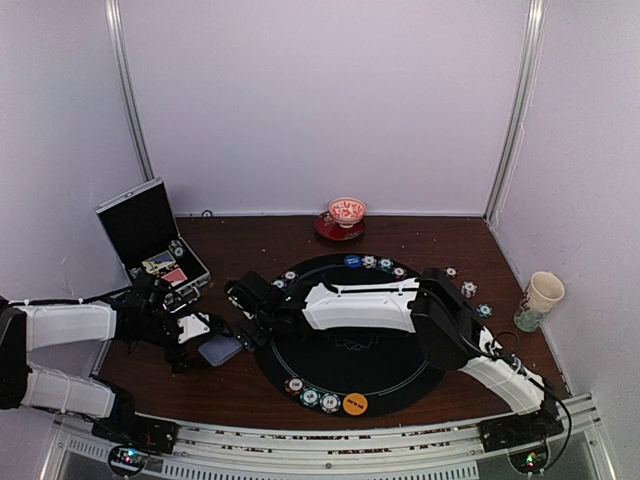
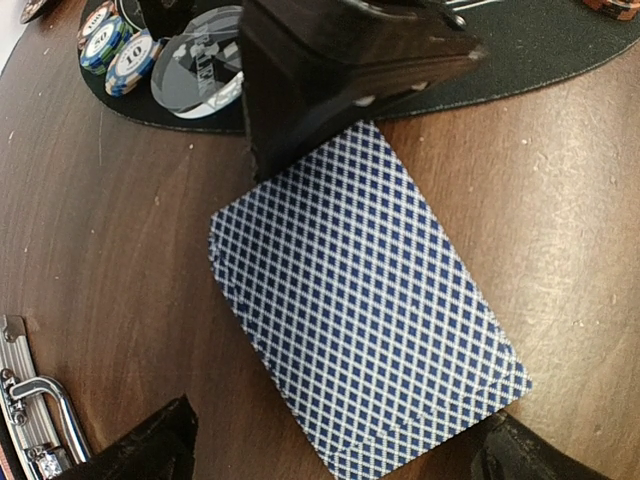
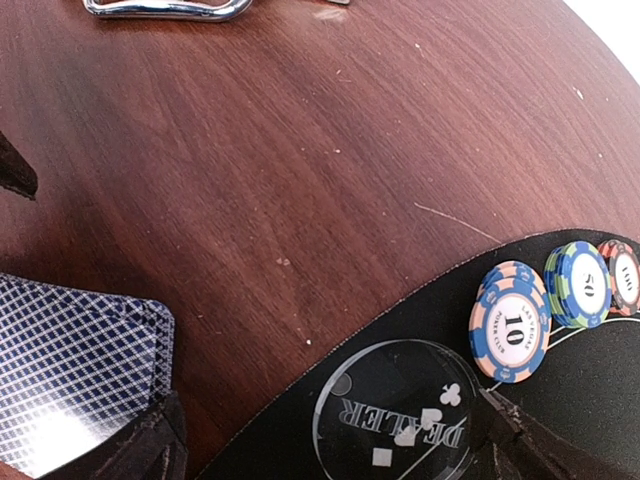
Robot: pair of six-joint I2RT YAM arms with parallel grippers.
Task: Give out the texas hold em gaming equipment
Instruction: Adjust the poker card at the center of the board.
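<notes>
A deck of blue-lattice-backed playing cards (image 2: 365,300) lies flat on the wooden table just left of the mat. My left gripper (image 2: 340,462) stands open, its fingertips (image 2: 150,450) either side of the deck's near end and not touching it. My right gripper (image 3: 330,462) is open over the mat's left edge, straddling a clear dealer disc (image 3: 400,415). Beside the disc lie stripe-edged poker chips (image 3: 512,322). In the top view both grippers, left (image 1: 200,345) and right (image 1: 247,312), meet by the deck (image 1: 220,350). More chips (image 1: 311,397) and an orange disc (image 1: 355,404) line the mat's near edge.
The big black mat (image 1: 350,350) fills the table's middle. An open metal case (image 1: 150,235) stands at the back left, a red-and-white bowl (image 1: 347,212) at the back, a paper cup (image 1: 540,298) at the right. Loose chips (image 1: 469,289) lie right of the mat.
</notes>
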